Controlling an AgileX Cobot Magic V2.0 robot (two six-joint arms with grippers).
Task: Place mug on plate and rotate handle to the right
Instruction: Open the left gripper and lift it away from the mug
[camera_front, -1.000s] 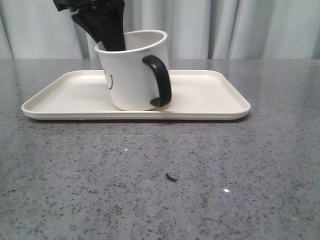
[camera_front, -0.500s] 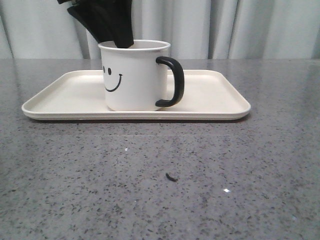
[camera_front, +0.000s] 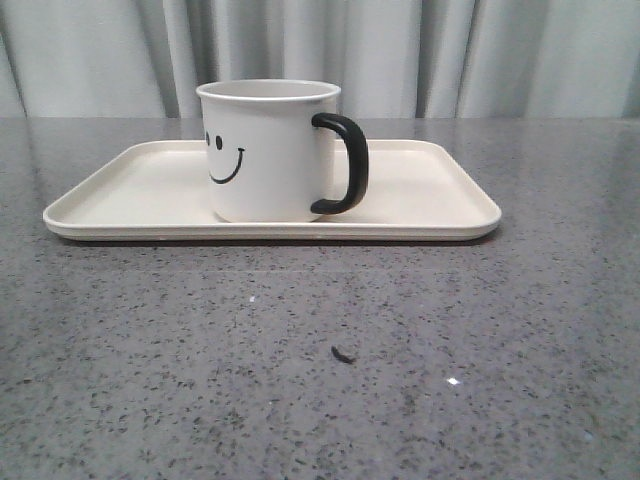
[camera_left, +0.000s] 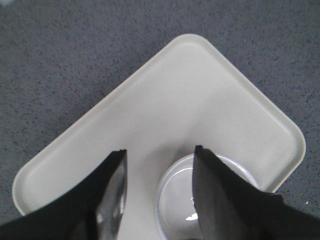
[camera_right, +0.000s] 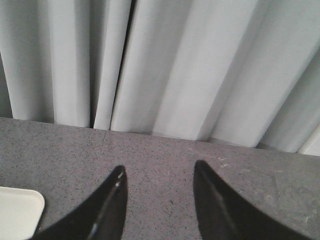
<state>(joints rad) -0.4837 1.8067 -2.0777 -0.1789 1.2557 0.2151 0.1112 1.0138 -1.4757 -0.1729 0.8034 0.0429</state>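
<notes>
The white mug (camera_front: 268, 150) with a black smiley face stands upright on the cream plate (camera_front: 120, 190), a little left of its middle. Its black handle (camera_front: 345, 165) points to the right. In the left wrist view my left gripper (camera_left: 160, 152) is open and empty, high above the plate (camera_left: 165, 95), with the mug's open rim (camera_left: 172, 177) below, partly behind one finger. It does not show in the front view. My right gripper (camera_right: 157, 172) is open and empty over bare table, away from the mug.
The plate lies on a grey speckled table (camera_front: 320, 350) with a small dark speck (camera_front: 342, 353) in front. Pale curtains (camera_front: 420, 55) hang behind the table. A corner of the plate (camera_right: 17, 212) shows in the right wrist view.
The mug went from tilted with the handle facing front to upright with the handle to the right. My left gripper let go of its rim and rose out of the front view.
</notes>
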